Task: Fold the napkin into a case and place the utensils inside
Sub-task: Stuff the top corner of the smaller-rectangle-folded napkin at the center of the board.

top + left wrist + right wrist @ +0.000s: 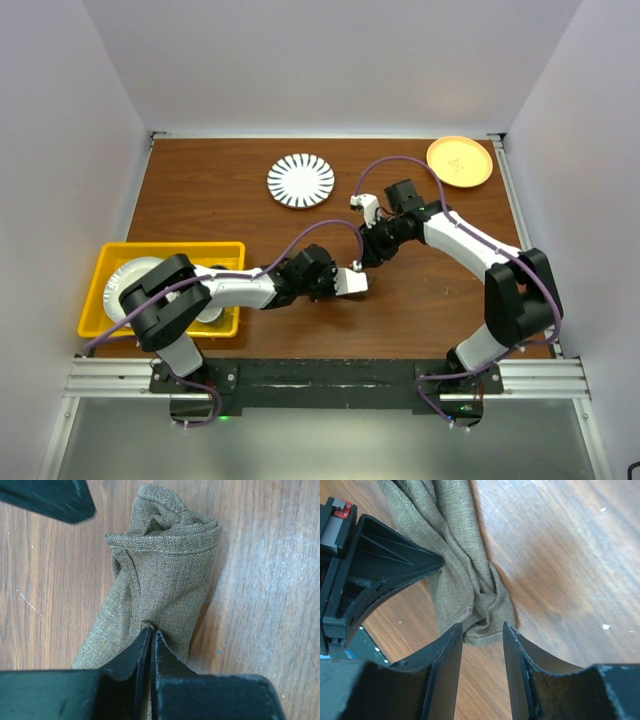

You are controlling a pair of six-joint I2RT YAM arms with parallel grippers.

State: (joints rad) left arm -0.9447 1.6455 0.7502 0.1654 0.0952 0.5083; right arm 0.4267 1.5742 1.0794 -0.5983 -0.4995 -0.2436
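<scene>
the left wrist view shows the napkin (165, 575) bunched into a crumpled roll on the wood, with the left gripper (150, 629) clenched on the cloth partway along. the right wrist view shows the right gripper (482, 630) released, its fingers parted and one end of the cloth lying just at their tips. from above, the cloth is all but hidden under the two grippers, which meet near the middle of the table (440, 310). bare wood lies to the right of the cloth. a striped plate (301, 181) and an orange plate (460, 161) sit well apart near the far edge, and a yellow tray (170, 248) sits at the near left. the left arm stretches low across the table and the right arm bends at the elbow.
</scene>
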